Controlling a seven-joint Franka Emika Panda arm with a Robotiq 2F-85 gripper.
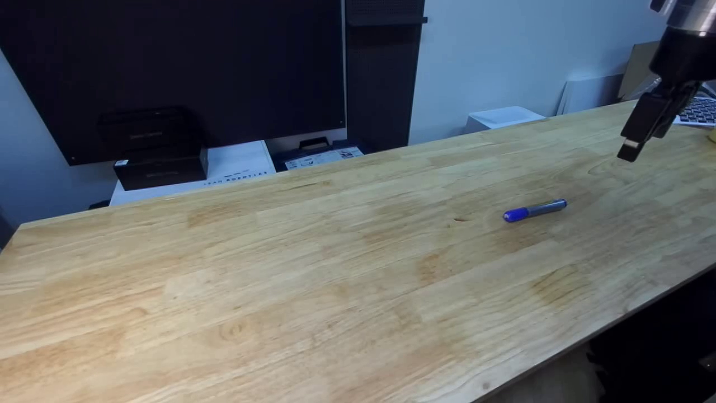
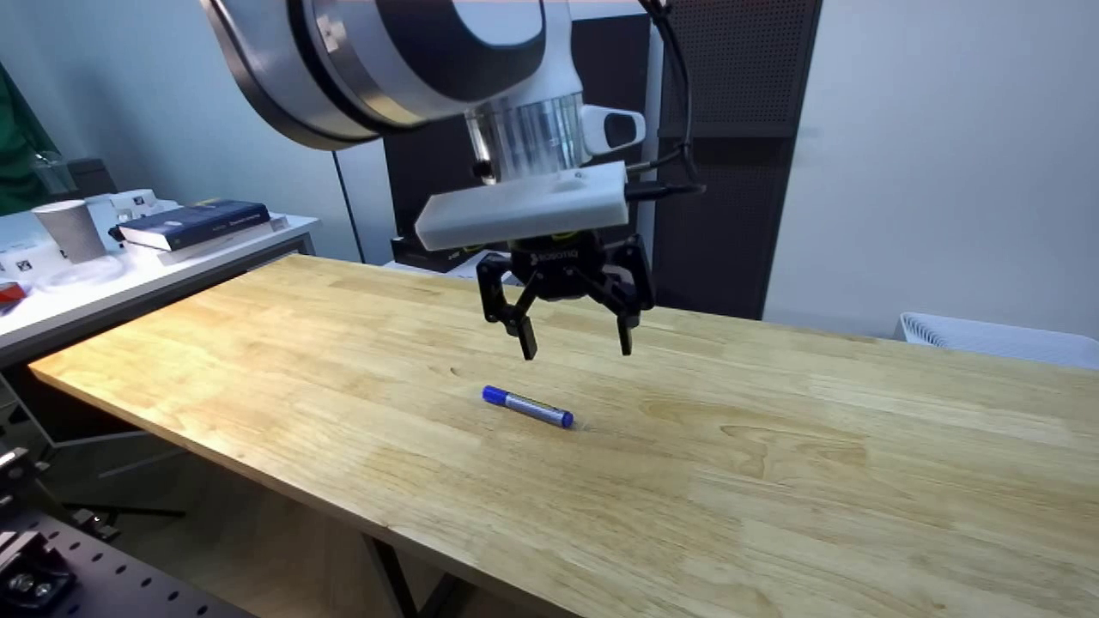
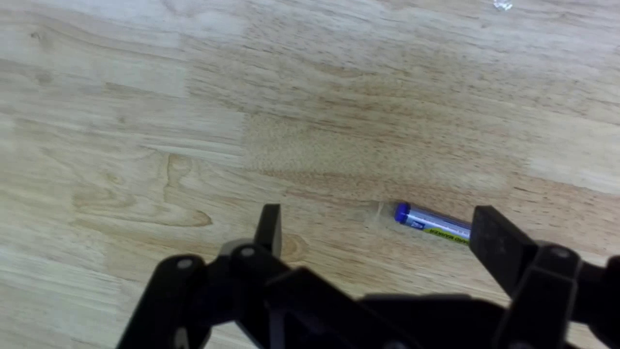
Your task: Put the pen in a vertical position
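Observation:
The pen is a slim marker with a blue cap and a silver-grey body. It lies flat on the wooden table in both exterior views (image 1: 535,210) (image 2: 530,406). My gripper (image 2: 578,354) is open and empty, raised above the table, with its black fingers pointing down. In an exterior view the gripper (image 1: 643,144) is at the upper right, apart from the pen. In the wrist view the pen (image 3: 431,225) shows its blue end and printed label between the fingertips (image 3: 378,213), nearer the right finger. That finger hides the capped end.
The wooden table (image 1: 313,280) has its front edge at lower right. A laptop (image 1: 699,111) sits at the table's far right. A small clear object (image 3: 503,4) shows at the wrist view's top. A side desk holds books (image 2: 193,225) and a cup (image 2: 70,230).

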